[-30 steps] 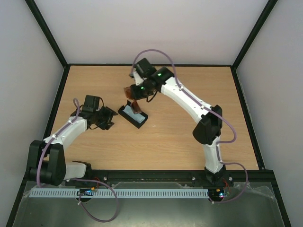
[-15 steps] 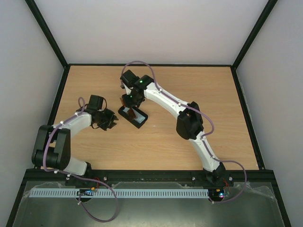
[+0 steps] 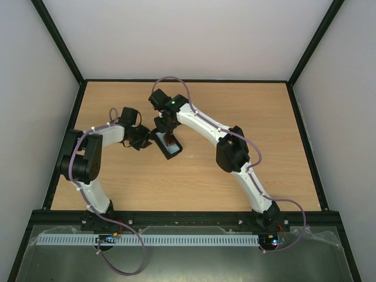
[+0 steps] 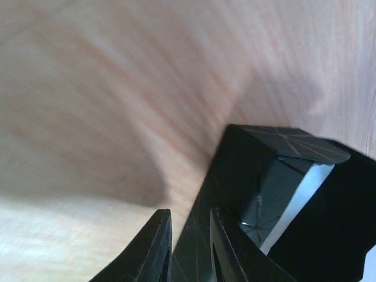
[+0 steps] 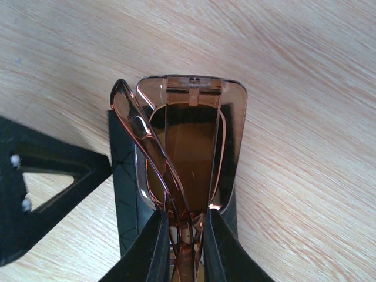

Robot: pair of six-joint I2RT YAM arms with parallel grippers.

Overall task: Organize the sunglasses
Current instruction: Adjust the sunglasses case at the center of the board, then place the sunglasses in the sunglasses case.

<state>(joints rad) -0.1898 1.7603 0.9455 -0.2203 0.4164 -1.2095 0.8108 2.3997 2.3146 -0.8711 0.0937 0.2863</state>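
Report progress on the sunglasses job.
Done: folded sunglasses are picked up, pinched in the right gripper. In hand: they hang over the open black case, with the left gripper at its edge. Left: release them inside and shut the case.

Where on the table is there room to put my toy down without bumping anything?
The right side of the table, past the right arm, is bare, and so is the strip along its near edge. It is crowded left of the middle, where the left claw and right claw meet at the black case and sunglasses.
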